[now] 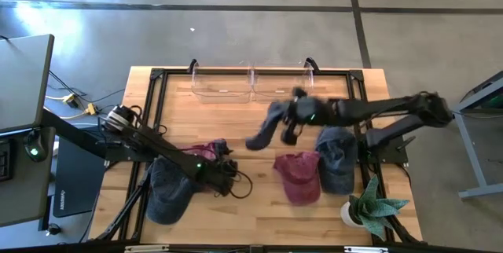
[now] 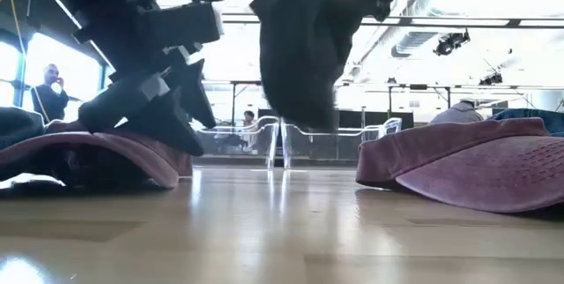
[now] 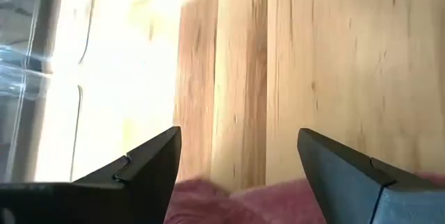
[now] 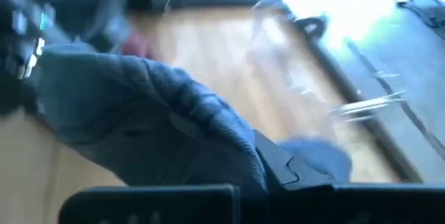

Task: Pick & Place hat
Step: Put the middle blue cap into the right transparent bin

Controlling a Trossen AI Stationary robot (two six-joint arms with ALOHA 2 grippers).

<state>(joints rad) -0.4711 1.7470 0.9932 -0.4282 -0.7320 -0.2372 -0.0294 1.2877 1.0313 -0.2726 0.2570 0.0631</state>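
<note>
1. We are seeing the carried hat (image 1: pixel 267 123), a dark grey-blue cap, hanging clear of the table (image 1: pixel 259 206) from the right gripper (image 1: pixel 289 119), whose fingers are clamped on its cloth; its long axis is drooping down and toward the left arm's side
2. We are judging that the coming move turns on this: the clear bins (image 1: pixel 253 82) at the table's far edge are lying just beyond the hanging cap, so the right arm, far nearer than the left, is needing only a short carry outward before letting go
3. In the low view the cap (image 2: pixel 298 46) is dangling well above the wood, with the bins visible behind it
4. We are counting five hats: the carried one, a grey-blue cap (image 1: pixel 336 159) and a maroon cap (image 1: pixel 299 176) under the right arm, a maroon cap (image 1: pixel 206 152) and a dark cap (image 1: pixel 169 190) on the left side
5. We are counting two bins, side by side, and one potted plant (image 1: pixel 369 206) at the near right corner
6. The left gripper (image 1: pixel 224 181) is resting low by its maroon cap, and its wrist view is showing the fingers (image 3: pixel 142 165) spread apart with nothing held
</note>
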